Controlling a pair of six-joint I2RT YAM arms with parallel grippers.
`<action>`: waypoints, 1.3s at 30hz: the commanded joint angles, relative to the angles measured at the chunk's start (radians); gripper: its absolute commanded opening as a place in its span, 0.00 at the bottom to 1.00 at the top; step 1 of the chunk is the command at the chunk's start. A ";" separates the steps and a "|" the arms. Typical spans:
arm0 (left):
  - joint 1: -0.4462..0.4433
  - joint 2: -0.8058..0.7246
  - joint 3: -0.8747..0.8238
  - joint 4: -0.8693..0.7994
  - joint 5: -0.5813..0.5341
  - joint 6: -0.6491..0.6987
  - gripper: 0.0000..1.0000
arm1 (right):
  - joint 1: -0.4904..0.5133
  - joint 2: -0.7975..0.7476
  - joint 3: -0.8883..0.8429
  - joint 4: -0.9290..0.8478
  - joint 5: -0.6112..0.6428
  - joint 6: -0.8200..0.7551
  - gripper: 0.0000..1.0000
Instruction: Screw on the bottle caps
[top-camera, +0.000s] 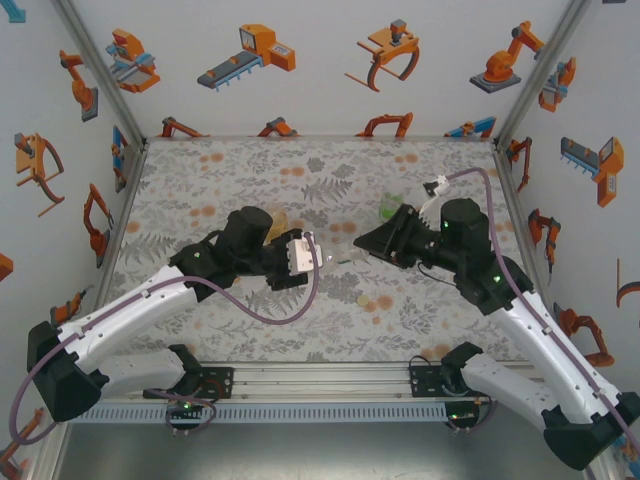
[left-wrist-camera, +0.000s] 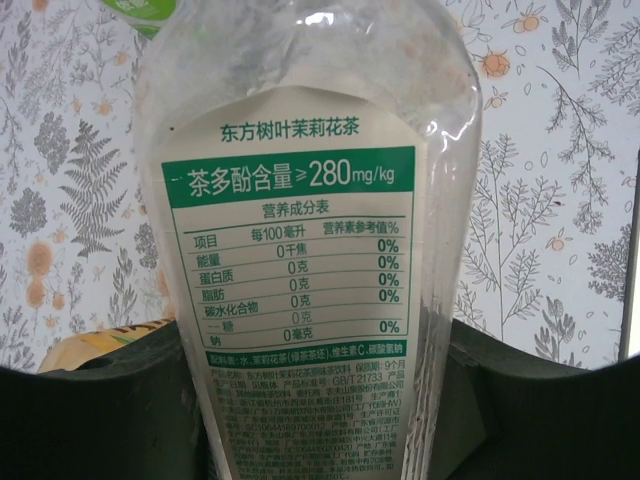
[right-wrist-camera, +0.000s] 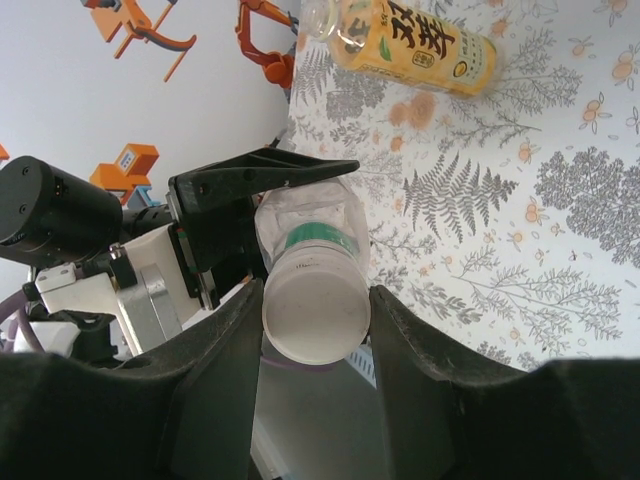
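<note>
left tool (top-camera: 306, 254) is clamped on the clear bottle (left-wrist-camera: 300, 200), which it holds sideways above the tabletop (top-camera: 200, 180) at the middle of the overhead frame. the bottle's printed label faces the left wrist camera and its neck points toward the right arm. at the centre of the right wrist frame the white cap (right-wrist-camera: 313, 315) sits on the end of that neck, just past a green collar ring (right-wrist-camera: 318, 238). the right tool (right-wrist-camera: 314, 305) is closed on the cap's rim, one finger on each side.

how far the threads have caught i cannot tell, so the gap between cap and ring is the thing to watch. to turn it well, i judge the cap should stay square to the neck, and the right wrist should roll about that line rather than swing. a light push toward the bottle would help the threads bite. the left grip must resist the twist without crushing the thin plastic. if the wrist runs out of roll, it should let go, roll back and grip again.

a yellow bottle (right-wrist-camera: 415, 45) lies on its side at the upper right of the right wrist frame, well apart from the work.
</note>
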 joint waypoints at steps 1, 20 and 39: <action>-0.016 -0.005 0.023 0.117 0.130 0.009 0.00 | 0.009 -0.009 0.039 0.014 0.003 -0.103 0.41; -0.017 -0.037 0.015 0.016 0.208 0.005 0.00 | 0.008 -0.111 0.133 0.027 -0.311 -1.016 0.74; -0.018 -0.065 0.017 -0.036 0.254 -0.007 0.00 | 0.009 -0.032 0.164 -0.172 -0.582 -1.525 0.58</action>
